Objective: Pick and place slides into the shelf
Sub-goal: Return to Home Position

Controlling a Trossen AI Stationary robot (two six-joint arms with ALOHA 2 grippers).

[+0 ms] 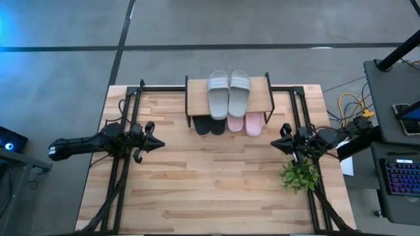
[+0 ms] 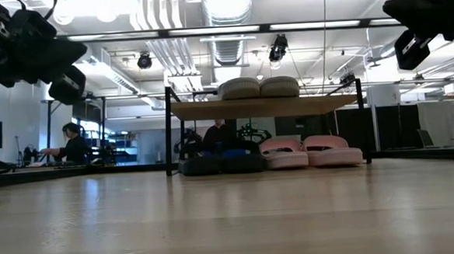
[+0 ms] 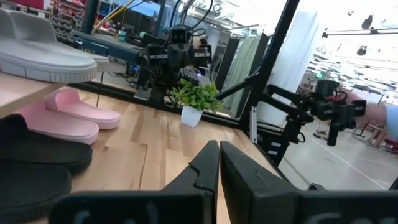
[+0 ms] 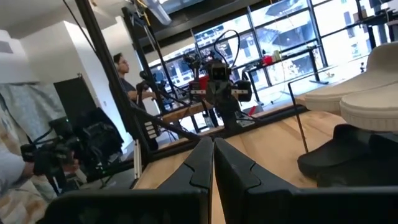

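Note:
The shelf [image 1: 197,98] stands at the table's far middle. Two light grey slides [image 1: 229,92] lie on its wood top, side by side. Below, two black slides [image 1: 209,125] and two pale pink slides [image 1: 245,123] rest on the table under the plank, also seen as the black slides [image 2: 221,163] and the pink slides [image 2: 310,152] in the low view. My left gripper [image 1: 161,145] hovers shut at the table's left, pointing right. My right gripper [image 1: 273,144] hovers shut at the table's right, pointing left. Both are raised and hold nothing.
A small potted plant [image 1: 300,174] stands on the table near my right arm. Black frame rails [image 1: 128,111] run along both table sides. A desk with a keyboard [image 1: 400,177] lies off the right edge. People sit in the room beyond [image 2: 72,143].

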